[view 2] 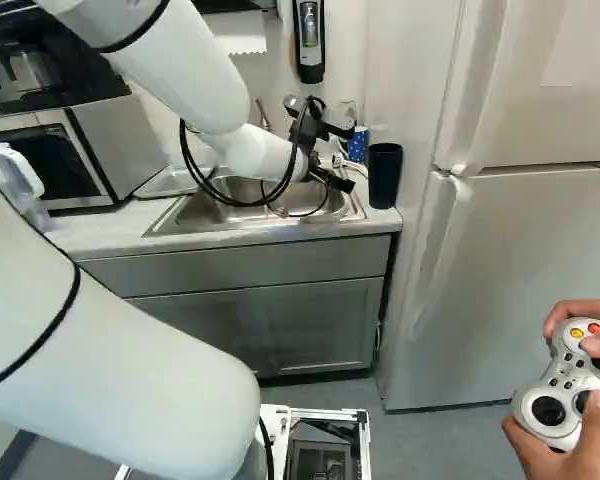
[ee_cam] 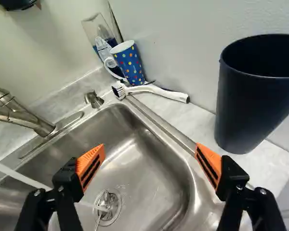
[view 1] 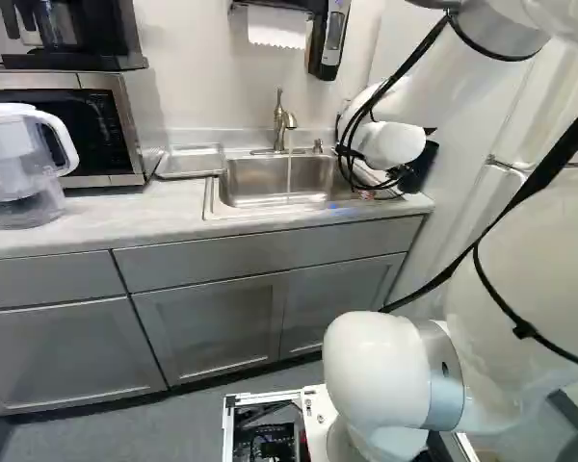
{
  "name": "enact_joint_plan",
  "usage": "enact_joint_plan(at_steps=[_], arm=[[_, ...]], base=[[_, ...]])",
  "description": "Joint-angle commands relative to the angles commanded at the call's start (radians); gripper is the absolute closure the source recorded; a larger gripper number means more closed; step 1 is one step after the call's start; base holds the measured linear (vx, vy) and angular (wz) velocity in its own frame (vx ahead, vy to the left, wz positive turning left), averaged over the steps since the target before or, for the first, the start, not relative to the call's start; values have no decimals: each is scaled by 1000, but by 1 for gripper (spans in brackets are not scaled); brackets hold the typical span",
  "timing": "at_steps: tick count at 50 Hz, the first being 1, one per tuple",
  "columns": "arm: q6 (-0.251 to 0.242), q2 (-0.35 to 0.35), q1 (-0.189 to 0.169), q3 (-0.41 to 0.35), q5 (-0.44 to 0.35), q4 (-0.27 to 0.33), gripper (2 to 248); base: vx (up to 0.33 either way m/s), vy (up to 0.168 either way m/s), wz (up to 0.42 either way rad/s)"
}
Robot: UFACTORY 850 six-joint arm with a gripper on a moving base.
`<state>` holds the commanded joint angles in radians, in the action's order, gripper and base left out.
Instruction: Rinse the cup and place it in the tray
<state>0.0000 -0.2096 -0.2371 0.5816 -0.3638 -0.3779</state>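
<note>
In the right base view my gripper [view 2: 346, 158] is over the right part of the sink. The wrist view shows the gripper [ee_cam: 149, 152] with its fingers wide apart above the basin and nothing between them. A dark tumbler [ee_cam: 255, 96] stands upright on the counter beside one finger. Farther ahead, a blue cup with coloured dots [ee_cam: 128, 63] leans slightly by the wall in the corner. Water runs from the faucet [view 1: 282, 125] into the sink [ee_cam: 144, 166]. The metal tray [view 1: 191, 161] lies on the counter left of the sink in the left base view.
A white-handled brush [ee_cam: 156, 90] lies behind the sink's corner, near a clear container [ee_cam: 98, 36]. A microwave [view 1: 106, 130] and a water pitcher [view 1: 19, 164] stand left of the tray. The fridge [view 2: 520, 280] is right of the counter; hands hold a controller [view 2: 565, 390].
</note>
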Motion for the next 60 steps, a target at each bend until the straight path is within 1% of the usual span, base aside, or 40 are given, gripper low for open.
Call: enact_joint_plan(at_steps=[15,26,42,60], arm=[[0,17,-2,-19,-80,31,3],[0,40,-2,-23,-118,49,3],[0,40,-3,-28,-122,51,3],[0,-8,-12,-71,-122,51,3]], base=[[0,0,0],[0,0,0],[0,0,0],[0,0,0]])
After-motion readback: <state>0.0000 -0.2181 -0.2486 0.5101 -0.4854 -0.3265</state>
